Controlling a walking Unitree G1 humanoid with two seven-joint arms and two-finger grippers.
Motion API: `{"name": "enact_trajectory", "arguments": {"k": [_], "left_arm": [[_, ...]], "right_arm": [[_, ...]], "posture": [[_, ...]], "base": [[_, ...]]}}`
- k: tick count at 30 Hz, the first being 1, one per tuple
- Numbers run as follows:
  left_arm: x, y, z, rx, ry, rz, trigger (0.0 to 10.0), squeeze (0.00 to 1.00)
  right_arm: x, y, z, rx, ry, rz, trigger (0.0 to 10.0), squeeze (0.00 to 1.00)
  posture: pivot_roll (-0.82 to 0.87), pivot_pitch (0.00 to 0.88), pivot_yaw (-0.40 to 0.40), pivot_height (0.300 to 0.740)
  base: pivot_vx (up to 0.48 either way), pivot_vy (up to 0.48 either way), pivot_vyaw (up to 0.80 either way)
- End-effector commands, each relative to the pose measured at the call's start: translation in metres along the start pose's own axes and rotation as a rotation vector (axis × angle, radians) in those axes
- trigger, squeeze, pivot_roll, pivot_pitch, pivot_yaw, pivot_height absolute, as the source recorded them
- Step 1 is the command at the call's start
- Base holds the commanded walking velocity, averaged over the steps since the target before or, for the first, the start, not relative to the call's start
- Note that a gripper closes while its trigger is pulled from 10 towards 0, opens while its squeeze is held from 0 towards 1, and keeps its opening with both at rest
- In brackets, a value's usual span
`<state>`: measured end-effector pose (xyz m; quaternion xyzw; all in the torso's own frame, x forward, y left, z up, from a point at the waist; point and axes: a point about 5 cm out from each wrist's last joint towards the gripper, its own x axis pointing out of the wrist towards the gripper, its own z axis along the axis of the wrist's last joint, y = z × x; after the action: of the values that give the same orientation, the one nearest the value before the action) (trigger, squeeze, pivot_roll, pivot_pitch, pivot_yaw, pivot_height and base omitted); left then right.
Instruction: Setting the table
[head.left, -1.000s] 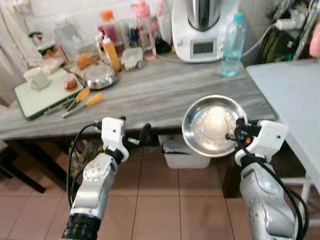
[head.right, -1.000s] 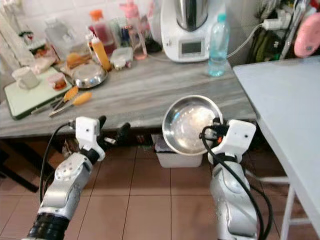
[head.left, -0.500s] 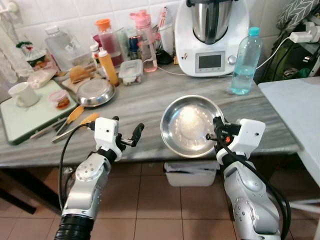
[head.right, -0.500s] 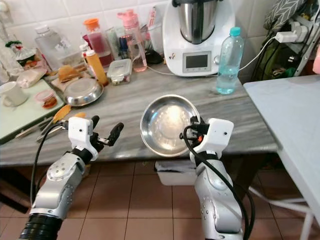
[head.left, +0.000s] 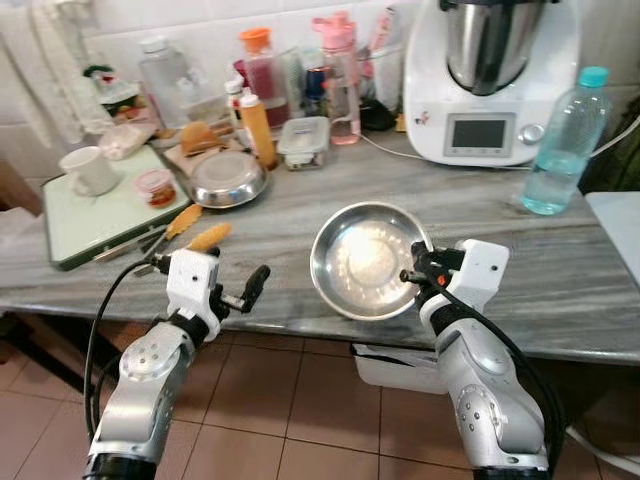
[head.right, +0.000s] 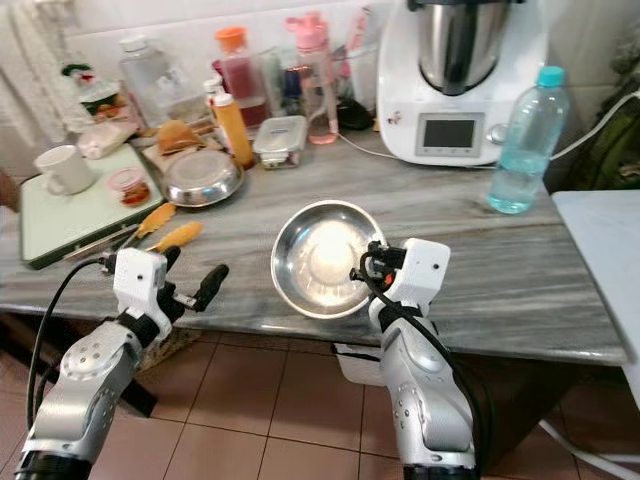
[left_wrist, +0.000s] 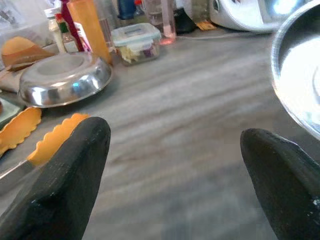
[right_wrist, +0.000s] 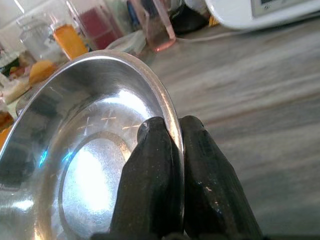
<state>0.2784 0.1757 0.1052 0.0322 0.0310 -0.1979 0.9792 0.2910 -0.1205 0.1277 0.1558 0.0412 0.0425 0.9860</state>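
Right tool (right_wrist: 172, 131) pinching steel bowl (head.left: 366, 260) rim

The right gripper (head.left: 412, 276) has carried the steel bowl (head.left: 365, 258) from beyond the counter's front edge, over the floor tiles, to above the grey marble counter (head.left: 420, 215); the bowl now sits at about 9 o'clock from the water bottle (head.left: 562, 142), nearer the food processor (head.left: 490, 85) than before; the left gripper (head.left: 240, 290) has moved forward to the counter edge, at 5 o'clock from the orange-handled tongs (head.left: 185, 230); its fingers have spread wider
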Motion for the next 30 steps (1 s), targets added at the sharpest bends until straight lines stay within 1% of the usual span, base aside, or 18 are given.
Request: {"name": "enact_trajectory", "arguments": {"k": [1, 4, 5, 6, 7, 9, 11, 14, 15, 17, 22, 23, 24, 30], "left_arm": [[-0.006, 0.002, 0.001, 0.016, 0.015, -0.033, 10.0, 0.0], [-0.008, -0.001, 0.0, 0.011, 0.027, -0.073, 10.0, 0.0], [-0.007, -0.002, 0.001, 0.012, 0.025, -0.077, 10.0, 0.0], [-0.007, -0.003, 0.001, 0.009, 0.023, -0.082, 10.0, 0.0], [-0.007, -0.003, 0.001, 0.009, 0.023, -0.082, 10.0, 0.0], [-0.007, -0.006, 0.001, 0.001, 0.024, -0.096, 10.0, 0.0], [-0.007, -0.007, 0.001, -0.001, 0.025, -0.101, 10.0, 0.0], [-0.008, -0.011, 0.001, -0.002, 0.028, -0.123, 10.0, 0.0], [-0.008, -0.011, 0.001, -0.002, 0.028, -0.123, 10.0, 0.0], [-0.008, -0.016, 0.002, -0.01, 0.031, -0.175, 10.0, 0.0], [-0.009, -0.017, 0.003, -0.019, 0.04, -0.208, 10.0, 0.0], [-0.01, -0.019, 0.002, -0.017, 0.049, -0.234, 10.0, 0.0], [-0.01, -0.02, 0.002, -0.015, 0.052, -0.244, 10.0, 0.0], [-0.011, -0.023, 0.001, -0.012, 0.056, -0.259, 10.0, 0.0]], "right_arm": [[0.007, 0.022, -0.003, 0.077, 0.02, 0.033, 10.0, 0.0], [0.015, 0.021, -0.004, 0.076, 0.043, 0.01, 10.0, 0.0], [0.016, 0.021, -0.003, 0.084, 0.039, 0.006, 10.0, 0.0], [0.02, 0.019, -0.002, 0.082, 0.039, -0.022, 10.0, 0.0], [0.02, 0.019, -0.002, 0.082, 0.039, -0.022, 10.0, 0.0], [0.028, 0.017, -0.003, 0.099, 0.056, -0.058, 10.0, 0.0], [0.03, 0.017, -0.003, 0.102, 0.062, -0.066, 10.0, 0.0], [0.037, 0.02, -0.006, 0.126, 0.089, -0.068, 10.0, 0.0], [0.037, 0.02, -0.006, 0.126, 0.089, -0.068, 10.0, 0.0], [0.043, 0.023, -0.011, 0.119, 0.116, -0.077, 10.0, 0.0], [0.045, 0.023, -0.013, 0.13, 0.117, -0.081, 10.0, 0.0], [0.048, 0.022, -0.014, 0.163, 0.117, -0.099, 10.0, 0.0], [0.049, 0.021, -0.015, 0.17, 0.124, -0.105, 10.0, 0.0], [0.054, 0.023, -0.018, 0.174, 0.139, -0.112, 10.0, 0.0]], "posture": [[-0.01, 0.016, 0.129, 0.74], [0.0, 0.014, 0.118, 0.74], [0.0, 0.014, 0.118, 0.74], [0.0, 0.011, 0.112, 0.74], [0.0, 0.011, 0.112, 0.74], [0.0, 0.008, 0.11, 0.74], [0.0, 0.008, 0.11, 0.74], [0.0, 0.005, 0.111, 0.74], [0.0, 0.005, 0.111, 0.74], [0.0, 0.003, 0.11, 0.74], [0.0, 0.004, 0.111, 0.74], [0.0, 0.006, 0.111, 0.74], [0.0, 0.007, 0.112, 0.74], [0.0, 0.01, 0.115, 0.74]], "base": [[0.0, 0.0, 0.0], [0.0, 0.0, 0.0], [0.0, 0.0, 0.0], [0.0, 0.0, 0.0], [0.0, 0.0, 0.0], [0.0, 0.0, 0.0], [0.0, 0.0, 0.0], [0.0, 0.0, 0.0], [0.0, 0.0, 0.0], [0.0, 0.0, 0.0], [0.0, 0.0, 0.0], [0.0, 0.0, 0.0], [0.0, 0.0, 0.0], [0.0, 0.0, 0.0]]}}
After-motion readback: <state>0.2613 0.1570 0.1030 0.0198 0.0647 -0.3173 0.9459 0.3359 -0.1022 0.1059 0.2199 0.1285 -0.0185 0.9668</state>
